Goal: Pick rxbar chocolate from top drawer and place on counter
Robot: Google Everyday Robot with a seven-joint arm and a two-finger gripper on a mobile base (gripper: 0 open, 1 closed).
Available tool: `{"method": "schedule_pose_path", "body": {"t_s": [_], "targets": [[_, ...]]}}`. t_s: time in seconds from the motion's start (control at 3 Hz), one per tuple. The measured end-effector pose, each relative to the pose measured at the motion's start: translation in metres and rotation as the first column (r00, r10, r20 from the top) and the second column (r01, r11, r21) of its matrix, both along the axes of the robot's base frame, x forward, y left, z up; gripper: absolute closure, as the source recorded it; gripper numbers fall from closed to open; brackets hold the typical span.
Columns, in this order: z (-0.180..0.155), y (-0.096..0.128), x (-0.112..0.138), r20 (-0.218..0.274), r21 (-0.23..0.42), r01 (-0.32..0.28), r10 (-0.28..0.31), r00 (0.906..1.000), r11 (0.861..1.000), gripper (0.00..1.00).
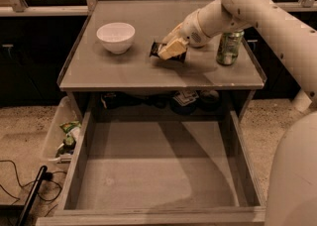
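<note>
The rxbar chocolate (157,49), a flat black wrapper bar, is at the middle of the grey counter (129,71), low over or touching its surface. My gripper (171,50) is opening on the bar, its pale fingers (173,47) covering most of the bar; the arm reaches in from the right. The top drawer (148,170) is pulled out below the counter and its grey floor is bare.
A white bowl (115,36) stands on the counter's left part. A green can (229,46) stands at its right edge, just behind my arm. A white bin of clutter (62,136) hangs left of the drawer. A black cable (20,190) lies on the speckled floor.
</note>
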State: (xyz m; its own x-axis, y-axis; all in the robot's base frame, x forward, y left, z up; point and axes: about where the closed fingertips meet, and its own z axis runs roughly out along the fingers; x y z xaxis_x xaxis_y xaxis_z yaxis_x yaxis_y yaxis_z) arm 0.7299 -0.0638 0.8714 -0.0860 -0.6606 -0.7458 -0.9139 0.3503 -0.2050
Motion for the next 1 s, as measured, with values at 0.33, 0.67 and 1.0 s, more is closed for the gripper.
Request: {"method": "schedule_pose_path", "body": {"t_s": [0.33, 0.67, 1.0], "targets": [[0.0, 0.0, 0.0, 0.0, 0.0, 0.0, 0.0, 1.0, 1.0, 0.58], [-0.0001, 0.0001, 0.0, 0.0, 0.0, 0.0, 0.0, 1.0, 1.0, 0.35], [-0.0001, 0.0001, 0.0, 0.0, 0.0, 0.0, 0.0, 1.0, 1.0, 0.12]]}}
